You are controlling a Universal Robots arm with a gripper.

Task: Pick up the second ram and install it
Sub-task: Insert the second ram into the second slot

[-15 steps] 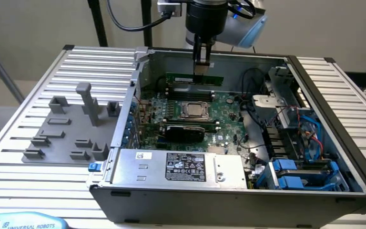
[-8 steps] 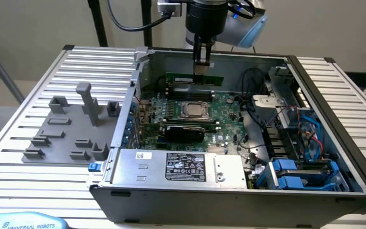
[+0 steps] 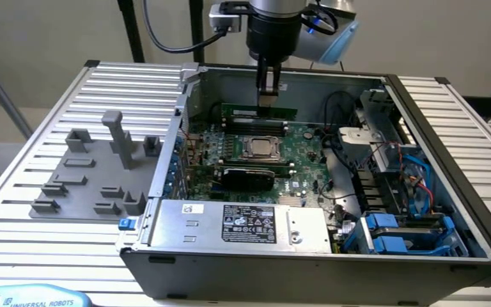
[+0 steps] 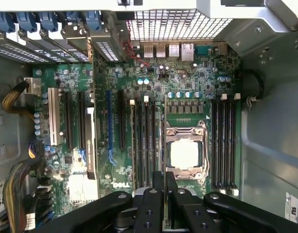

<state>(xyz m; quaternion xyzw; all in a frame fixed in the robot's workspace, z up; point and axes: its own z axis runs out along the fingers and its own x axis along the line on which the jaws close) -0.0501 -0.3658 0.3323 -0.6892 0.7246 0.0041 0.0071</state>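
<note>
One gripper: the gripper (image 3: 267, 96) hangs inside the open computer case (image 3: 424, 115), over the motherboard (image 3: 305, 150); its fingers stand narrow and appear pinched on the top edge of the green stick.
Second ram: the second ram (image 3: 284, 112) stands on edge, about level, raised above the board between the CPU socket and the near bank of memory slots (image 3: 250, 125), held near mid-length.
Seating: its lower edge is not yet in a slot.
Wrist view: the black fingers (image 4: 151, 204) sit beside the CPU socket (image 4: 184, 153), in line with the long slots (image 4: 146, 145).
Risk, alignment: a stick slightly off the slot line would likely land on a slot wall and jam.
Risk, tilt: one end entering first could bind.
Risk, grip: so thin a pinch may let the board slip under pressing force.
</note>
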